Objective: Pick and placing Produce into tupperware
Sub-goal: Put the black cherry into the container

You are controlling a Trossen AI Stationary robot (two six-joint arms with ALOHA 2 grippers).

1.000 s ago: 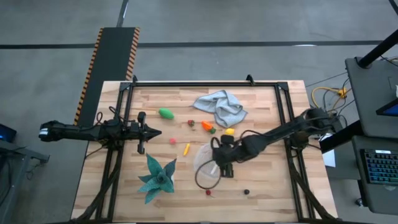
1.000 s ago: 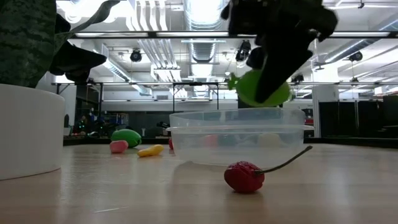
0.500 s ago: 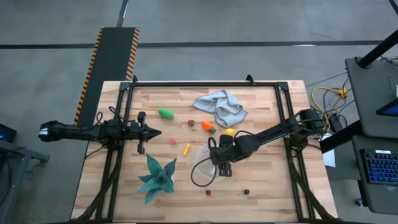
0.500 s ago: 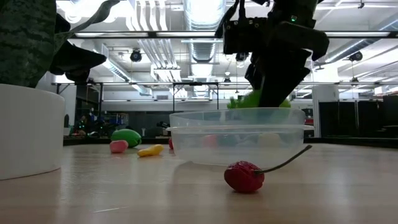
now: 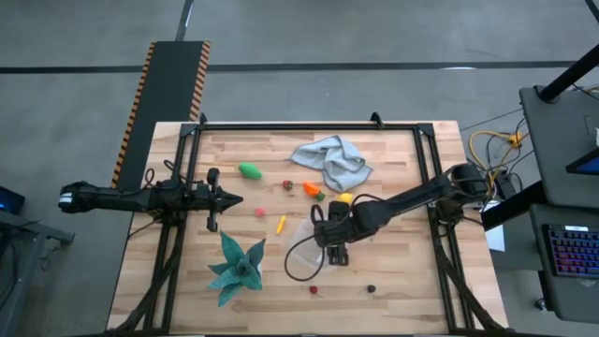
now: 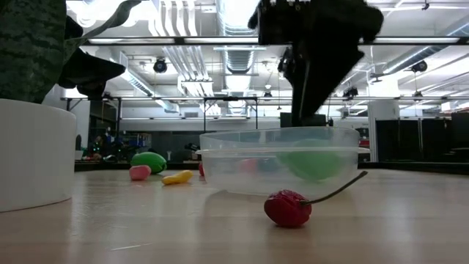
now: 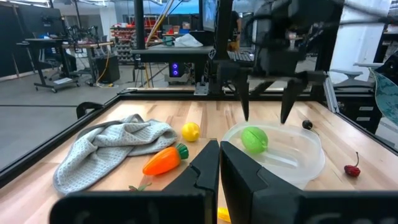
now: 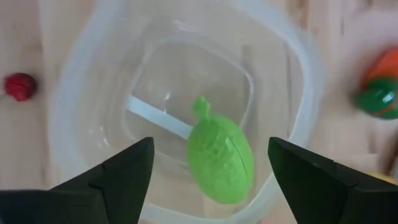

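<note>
In the high view the right gripper (image 5: 329, 245) and its arm covered part of the clear tupperware (image 5: 298, 263), so the green produce piece (image 8: 221, 157) inside it could not be seen there. In the low view that piece showed only as a soft green blur through the container wall. The small dark item (image 5: 371, 289) near the table's front edge was too small to identify. The white pot (image 6: 33, 154) was cut off by the low view's left edge.
</note>
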